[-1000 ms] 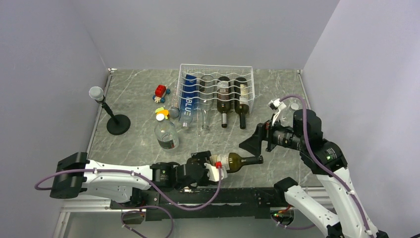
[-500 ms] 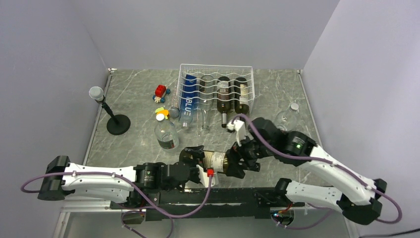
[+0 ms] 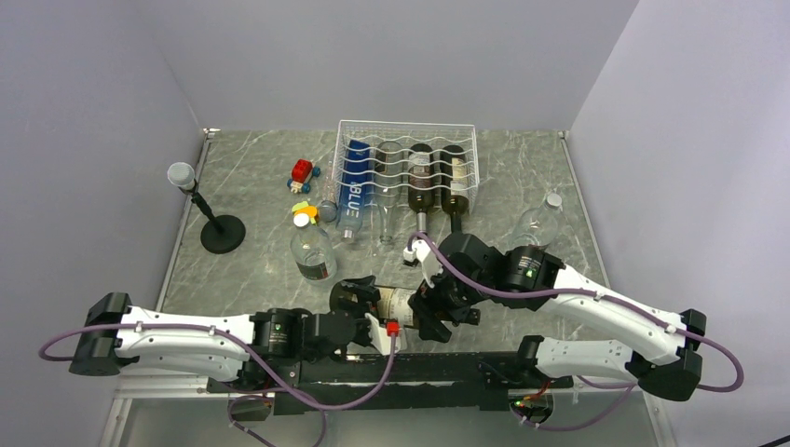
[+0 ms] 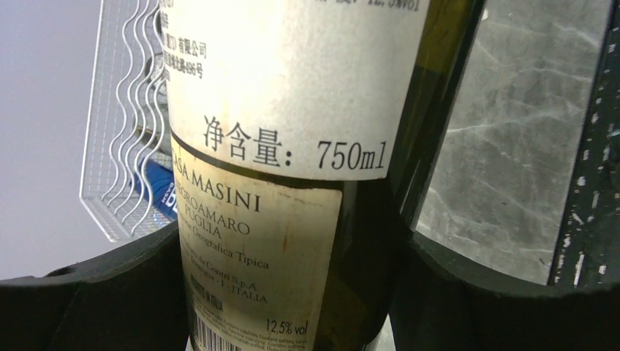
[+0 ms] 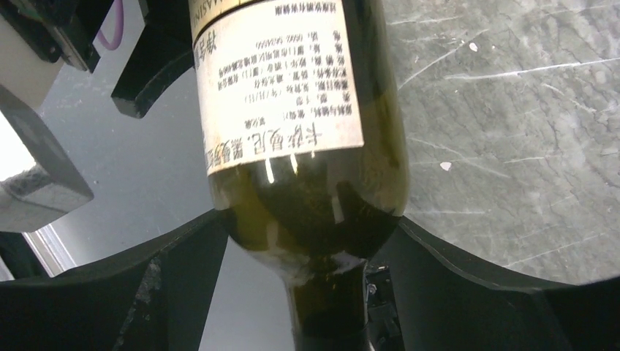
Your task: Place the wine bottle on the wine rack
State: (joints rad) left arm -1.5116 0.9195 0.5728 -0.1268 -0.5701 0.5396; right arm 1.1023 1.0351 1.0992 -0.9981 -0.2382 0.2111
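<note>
Wine bottle [image 3: 402, 304] lies sideways near the front edge of the table [image 3: 251, 186], grasped by the left gripper [image 3: 365, 309], the right gripper [image 3: 434, 311] surrounds its shoulder, grip unclear, and the wine rack [image 3: 408, 124] is well apart, so placing remains.

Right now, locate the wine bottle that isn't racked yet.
Top view: the wine bottle is sideways over the table's near edge, centre, held between the left claw and the right claw, well short of the wine rack.
</note>
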